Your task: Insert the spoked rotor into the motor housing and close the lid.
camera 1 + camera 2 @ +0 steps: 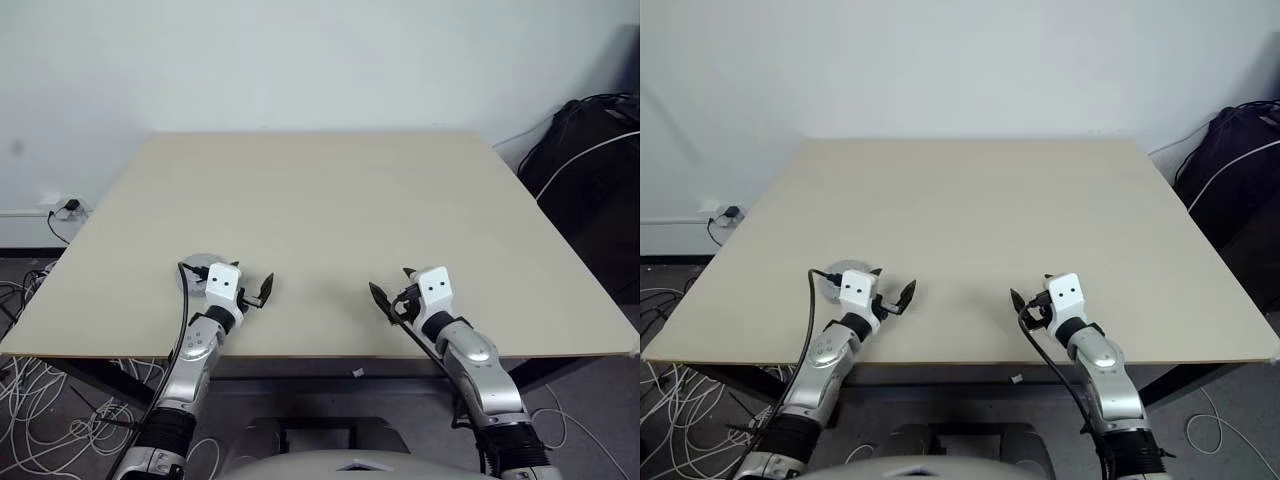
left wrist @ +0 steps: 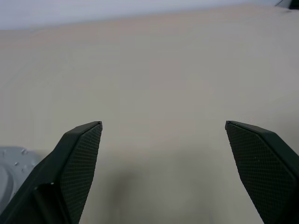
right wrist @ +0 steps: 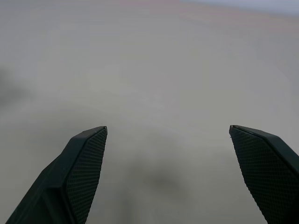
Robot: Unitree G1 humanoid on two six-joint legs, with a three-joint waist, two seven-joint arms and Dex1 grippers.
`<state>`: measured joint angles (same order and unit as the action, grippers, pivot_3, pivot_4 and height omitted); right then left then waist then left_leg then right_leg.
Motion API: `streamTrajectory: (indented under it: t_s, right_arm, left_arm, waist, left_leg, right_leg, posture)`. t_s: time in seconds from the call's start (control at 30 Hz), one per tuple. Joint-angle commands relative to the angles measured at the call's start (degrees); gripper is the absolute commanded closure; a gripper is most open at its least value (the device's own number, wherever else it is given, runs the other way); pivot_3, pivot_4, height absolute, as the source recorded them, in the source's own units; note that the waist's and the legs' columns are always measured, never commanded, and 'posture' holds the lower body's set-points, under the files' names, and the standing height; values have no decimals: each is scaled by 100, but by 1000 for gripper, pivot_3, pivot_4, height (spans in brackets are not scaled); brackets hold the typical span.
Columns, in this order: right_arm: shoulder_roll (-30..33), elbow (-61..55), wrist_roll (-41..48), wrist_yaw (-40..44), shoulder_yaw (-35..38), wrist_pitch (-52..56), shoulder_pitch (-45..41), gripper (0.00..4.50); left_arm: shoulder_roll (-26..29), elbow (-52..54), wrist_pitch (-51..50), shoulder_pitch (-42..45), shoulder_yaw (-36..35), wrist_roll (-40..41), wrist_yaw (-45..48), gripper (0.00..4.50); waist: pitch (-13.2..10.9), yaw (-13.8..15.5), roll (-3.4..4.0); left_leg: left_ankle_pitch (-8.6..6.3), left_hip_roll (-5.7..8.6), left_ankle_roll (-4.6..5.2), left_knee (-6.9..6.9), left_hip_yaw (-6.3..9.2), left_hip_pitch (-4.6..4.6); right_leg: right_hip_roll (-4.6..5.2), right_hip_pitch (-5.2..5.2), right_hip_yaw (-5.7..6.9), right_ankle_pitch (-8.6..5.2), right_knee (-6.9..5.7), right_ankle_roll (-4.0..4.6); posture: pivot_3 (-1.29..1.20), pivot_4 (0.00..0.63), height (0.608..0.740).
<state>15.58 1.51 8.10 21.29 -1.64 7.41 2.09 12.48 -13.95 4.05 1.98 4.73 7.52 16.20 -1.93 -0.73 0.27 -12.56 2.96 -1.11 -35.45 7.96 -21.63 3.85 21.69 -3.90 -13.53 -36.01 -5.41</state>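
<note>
Near the table point(image 1: 330, 200) edge, two open, empty end effectors.

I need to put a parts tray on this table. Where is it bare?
The table is bare from its far edge down to the grippers, and between the left gripper and right gripper. Crowded only at the near-left, where the lid lies by the left gripper.

A round silver-grey object point(image 1: 200, 268) is sitting on the counter point(image 1: 330, 210) mostly hidden behind the left hand point(image 1: 252, 288); its make is not showing. In the left wrist view its pale edge point(image 2: 11, 161) is being cut off by the frame.
</note>
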Motion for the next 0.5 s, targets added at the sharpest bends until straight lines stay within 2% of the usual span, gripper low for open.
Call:
streamTrajectory:
  t_s: [0.03, 0.5]
  right_arm:
    - [-68, -68, 22, -124, 193, -180, -102, 0]
    - [-203, -138, -5, -366, 351, -22, -27, 0]
  left_arm:
    - [-63, 43, 216, 54, -142, -25, 9, 13]
    - [-110, -223, 394, 145, -346, -123, 43, 13]
  waist:
    - [0, 7, -1]
    - [0, 7, 1]
  left_leg:
    - [0, 0, 0, -1, 0, 0]
    - [0, 0, 0, -4, 2, 0]
  right_leg:
    - [0, 1, 0, 0, 0, 0]
    - [0, -6, 2, 1, -1, -1]
  posture:
    - [0, 0, 740]
    - [0, 0, 740]
